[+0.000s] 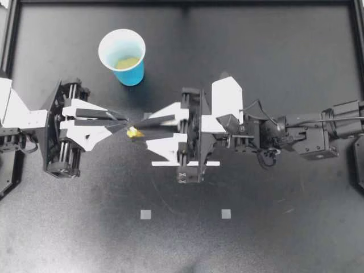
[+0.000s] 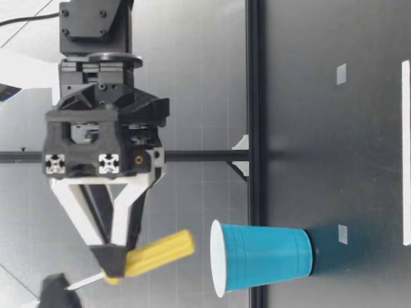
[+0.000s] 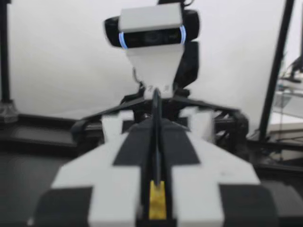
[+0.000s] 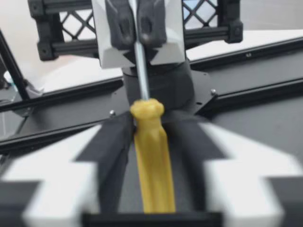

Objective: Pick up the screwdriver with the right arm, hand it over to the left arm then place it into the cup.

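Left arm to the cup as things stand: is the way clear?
Likely yes, once freed. In the top view nothing lies between the left hand and the upright, open cup. But it is shut on the screwdriver and the right hand is still opening around the handle, so the right must get clear first.

The screwdriver (image 1: 135, 132) is held above the table (image 1: 273, 57), gripped by the left hand (image 1: 119, 120) at 9 o'clock while the right hand (image 1: 145, 128) at 3 o'clock is letting go. The cup (image 1: 122, 56) is stood at 12 o'clock.
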Robot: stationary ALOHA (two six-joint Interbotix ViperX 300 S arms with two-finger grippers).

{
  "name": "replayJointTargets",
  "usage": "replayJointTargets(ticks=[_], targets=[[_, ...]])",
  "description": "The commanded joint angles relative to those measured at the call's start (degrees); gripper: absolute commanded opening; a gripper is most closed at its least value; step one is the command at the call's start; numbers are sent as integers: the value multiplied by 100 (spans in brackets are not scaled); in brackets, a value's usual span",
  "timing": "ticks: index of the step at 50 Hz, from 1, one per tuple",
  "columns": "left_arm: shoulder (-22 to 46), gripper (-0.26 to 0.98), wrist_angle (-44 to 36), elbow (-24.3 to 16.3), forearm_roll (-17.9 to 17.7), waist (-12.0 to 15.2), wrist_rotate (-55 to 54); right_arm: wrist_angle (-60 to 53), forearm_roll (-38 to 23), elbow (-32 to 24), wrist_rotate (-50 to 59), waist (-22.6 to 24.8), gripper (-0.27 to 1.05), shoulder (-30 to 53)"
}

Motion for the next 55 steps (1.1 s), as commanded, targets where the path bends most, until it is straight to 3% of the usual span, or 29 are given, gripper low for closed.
replayJointTargets(ticks=[1, 10, 16, 22, 30, 38, 49, 55], targets=[[-35, 2, -18, 0, -246, 9, 193, -18, 44, -105, -53, -44, 74, -149], [-114, 2, -9, 158, -905, 167, 879, -70, 44, 141, -70, -211, 73, -501], [-114, 2, -26, 202, -1635, 492, 1459, -185, 53, 475, -70, -255, 73, -932], [18, 2, -44, 114, -1995, 923, 1951, -378, 44, 773, -53, -255, 73, -1266], [325, 2, -62, -70, -2065, 1626, 2250, -527, 53, 1081, -26, -255, 73, -1538], [782, 2, -62, -378, -2057, 1960, 2329, -563, 44, 1143, -18, -255, 73, -1617], [1310, 3, -62, -659, -2083, 2074, 2241, -563, 35, 1143, -9, -185, 73, -1591], [1433, 10, -62, -668, -2109, 2074, 2241, -563, 26, 1143, -9, -149, 73, -1591]])
